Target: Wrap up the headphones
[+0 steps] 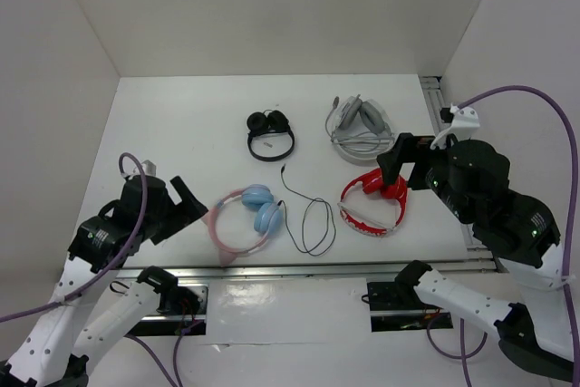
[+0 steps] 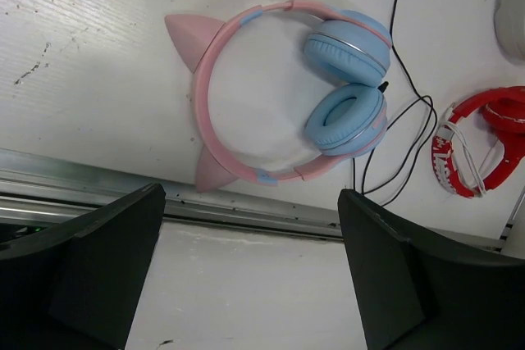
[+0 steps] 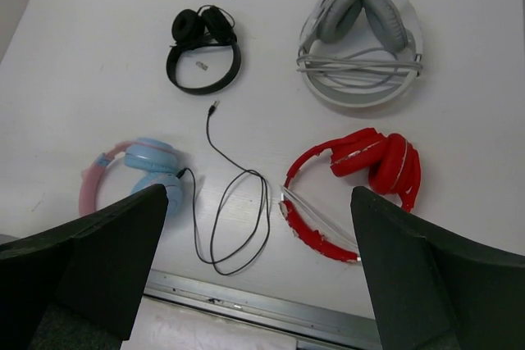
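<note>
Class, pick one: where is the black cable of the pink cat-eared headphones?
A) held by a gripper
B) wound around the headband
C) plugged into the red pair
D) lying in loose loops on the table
D: the cable lies loose on the table beside the headphones, untouched.

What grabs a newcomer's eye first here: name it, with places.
The pink cat-eared headphones with light blue cups lie front and left of centre, their thin black cable sprawled in loose loops to their right. Three other pairs lie nearby: a red pair on the right, a grey-white pair and a small black pair farther back. The left gripper and right gripper hang open, holding nothing.
</note>
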Robot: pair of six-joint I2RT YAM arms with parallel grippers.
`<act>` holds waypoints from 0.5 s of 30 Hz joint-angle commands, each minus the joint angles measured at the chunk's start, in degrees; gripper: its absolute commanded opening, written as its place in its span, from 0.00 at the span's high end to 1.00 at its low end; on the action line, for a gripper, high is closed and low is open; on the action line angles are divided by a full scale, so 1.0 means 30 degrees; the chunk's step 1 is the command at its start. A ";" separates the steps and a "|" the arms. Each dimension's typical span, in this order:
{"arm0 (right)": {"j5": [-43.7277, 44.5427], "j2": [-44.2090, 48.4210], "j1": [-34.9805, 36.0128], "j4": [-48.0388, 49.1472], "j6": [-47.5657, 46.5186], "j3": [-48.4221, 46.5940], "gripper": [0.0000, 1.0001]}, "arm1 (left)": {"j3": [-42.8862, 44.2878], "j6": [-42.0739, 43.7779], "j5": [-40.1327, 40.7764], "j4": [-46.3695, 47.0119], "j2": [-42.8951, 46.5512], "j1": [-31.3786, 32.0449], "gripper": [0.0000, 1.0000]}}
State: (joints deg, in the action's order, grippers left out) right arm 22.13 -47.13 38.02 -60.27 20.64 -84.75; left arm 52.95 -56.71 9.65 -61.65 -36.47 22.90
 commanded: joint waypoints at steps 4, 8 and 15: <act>-0.1162 0.0331 0.0100 0.1106 -0.0639 0.0389 0.00 | -0.0625 0.0680 -0.0724 0.0715 -0.0117 -0.0102 0.00; -0.1664 0.0506 0.0100 0.1866 -0.0436 0.1150 0.00 | -0.1328 0.0125 -0.1252 0.1504 -0.0119 -0.0102 0.00; -0.2045 -0.0460 0.0100 0.1867 -0.0260 0.1734 0.00 | -0.4548 -0.0463 -0.2685 0.5336 -0.1259 -0.0102 0.00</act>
State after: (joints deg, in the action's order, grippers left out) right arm 17.10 -47.44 38.02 -58.57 20.08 -80.77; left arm 42.87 -56.49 4.67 -53.63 -37.95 22.90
